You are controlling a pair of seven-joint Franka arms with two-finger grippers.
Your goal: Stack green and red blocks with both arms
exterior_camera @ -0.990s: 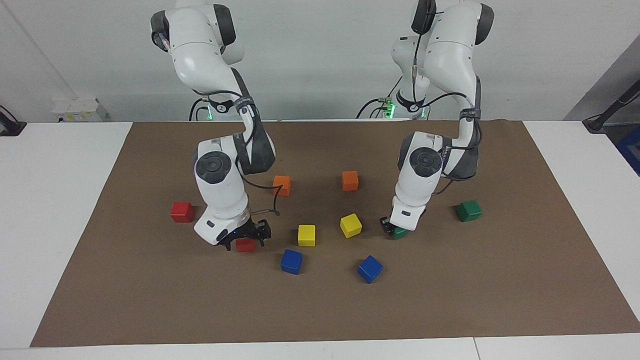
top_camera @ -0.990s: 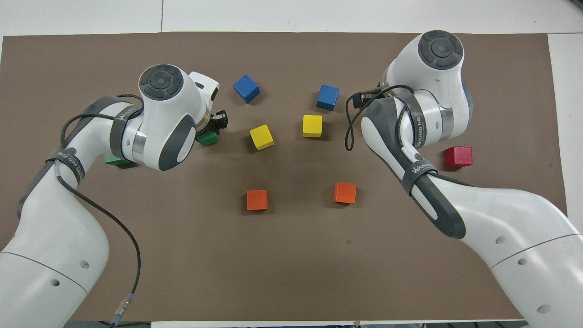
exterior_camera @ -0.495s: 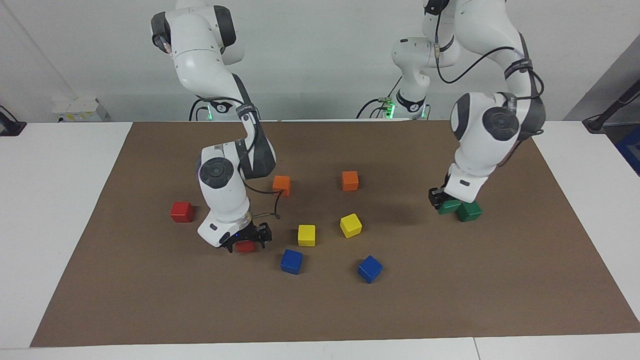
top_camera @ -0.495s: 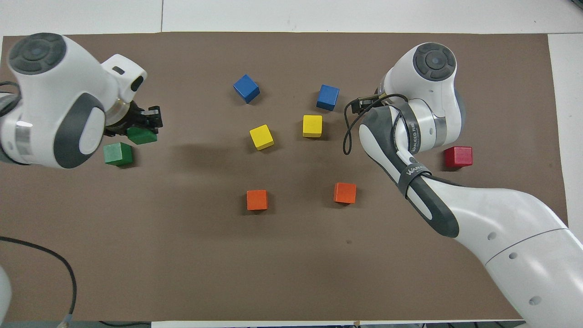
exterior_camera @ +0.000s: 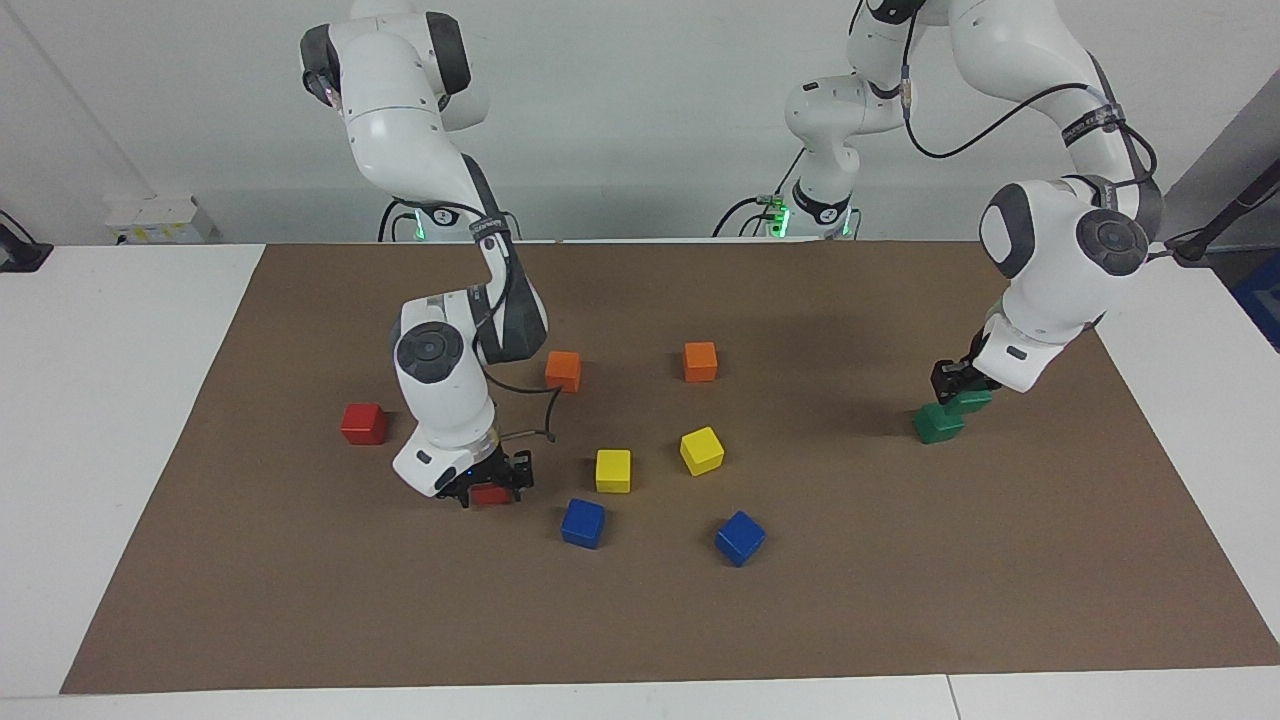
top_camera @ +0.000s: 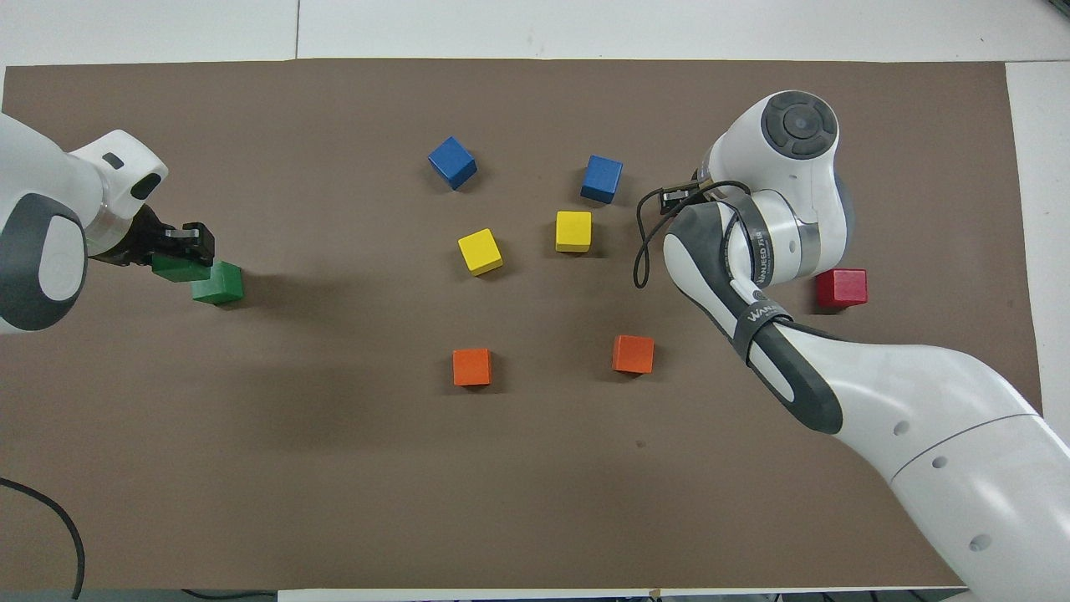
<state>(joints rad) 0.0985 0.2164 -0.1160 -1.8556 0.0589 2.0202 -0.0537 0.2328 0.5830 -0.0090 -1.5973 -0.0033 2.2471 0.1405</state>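
Note:
My left gripper (exterior_camera: 958, 388) is shut on a dark green block (exterior_camera: 970, 401) and holds it just above a second green block (exterior_camera: 936, 425) on the mat, off centre toward the left arm's end of the table. Both show in the overhead view, the held block (top_camera: 179, 268) and the resting one (top_camera: 219, 283). My right gripper (exterior_camera: 491, 482) is low on the mat, fingers against the sides of a red block (exterior_camera: 490, 494); the arm hides both in the overhead view. The other red block (exterior_camera: 363, 423) lies nearer the right arm's end and also shows in the overhead view (top_camera: 842, 287).
On the brown mat (exterior_camera: 640, 620) between the arms lie two orange cubes (exterior_camera: 563, 371) (exterior_camera: 700, 361), two yellow cubes (exterior_camera: 613, 470) (exterior_camera: 702, 450) and two blue cubes (exterior_camera: 583, 523) (exterior_camera: 740, 537). White table surrounds the mat.
My left arm lifted the green block and carried it toward the left arm's end, over the second green block. My right gripper's fingers closed in on the red block.

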